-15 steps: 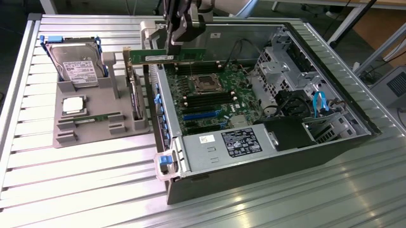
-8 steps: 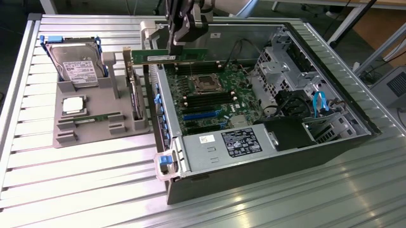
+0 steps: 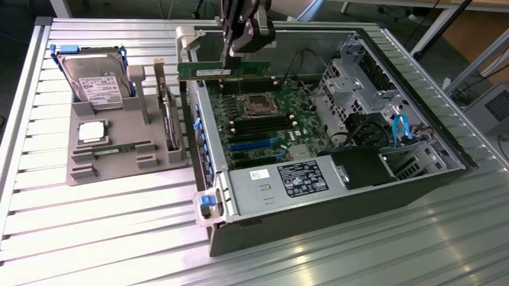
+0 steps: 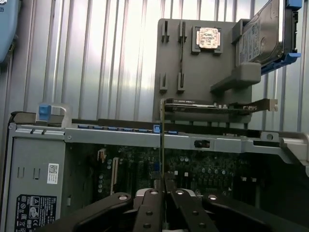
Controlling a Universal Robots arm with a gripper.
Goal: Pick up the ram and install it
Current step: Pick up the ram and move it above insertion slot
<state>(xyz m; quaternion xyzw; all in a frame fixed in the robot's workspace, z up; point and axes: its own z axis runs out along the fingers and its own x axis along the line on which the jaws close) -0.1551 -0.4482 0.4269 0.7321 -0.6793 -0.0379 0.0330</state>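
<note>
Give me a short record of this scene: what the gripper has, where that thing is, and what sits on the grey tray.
gripper: shut on the ram
ram position: held in the air over the motherboard of the open computer case
ram seated: no, it looks clear of the slots
grey tray: holds a hard drive, a processor chip and an upright expansion card

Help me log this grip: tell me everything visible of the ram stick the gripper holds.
The ram is a long, narrow, thin green circuit board with a white label on its face. It stands on edge, long side level, pinched at its upper edge by the gripper, which is shut on it. It hangs over the motherboard inside the open computer case. In the wrist view it shows edge-on as a thin line. Nothing else appears to touch it.
</note>
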